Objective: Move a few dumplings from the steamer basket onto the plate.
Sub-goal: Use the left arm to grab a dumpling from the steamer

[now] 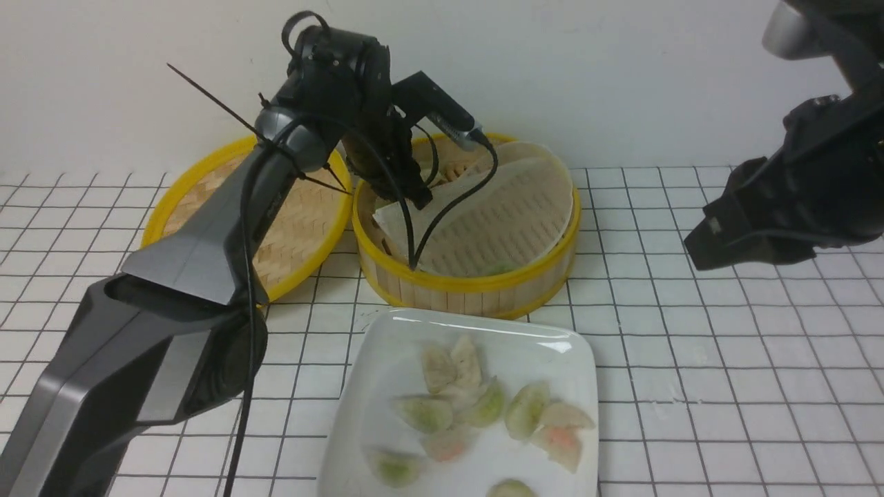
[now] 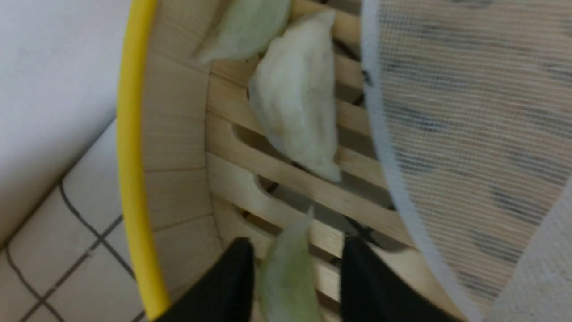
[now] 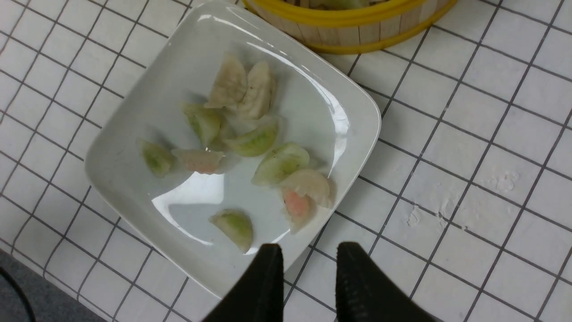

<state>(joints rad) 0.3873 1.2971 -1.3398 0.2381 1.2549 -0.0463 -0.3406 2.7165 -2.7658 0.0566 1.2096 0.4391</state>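
Note:
My left gripper (image 1: 421,200) reaches down inside the steamer basket (image 1: 469,283), near its left wall. In the left wrist view its jaws (image 2: 295,243) stand open on either side of a pale green dumpling (image 2: 286,277) that stands on edge on the slats, with a clear gap to one finger. A beige dumpling (image 2: 297,116) and another green one (image 2: 246,27) lie further along the basket wall (image 2: 129,156). The white liner sheet (image 2: 469,134) is folded aside. Several dumplings (image 1: 476,400) lie on the white plate (image 1: 387,359). My right gripper (image 3: 308,250) hangs open and empty over the plate's rim (image 3: 357,120).
The flat woven lid (image 1: 207,186) lies left of the basket, partly behind my left arm. The plate stands just in front of the basket on the white tiled table. A pale wall closes off the back. My right arm (image 1: 794,200) hovers at the right.

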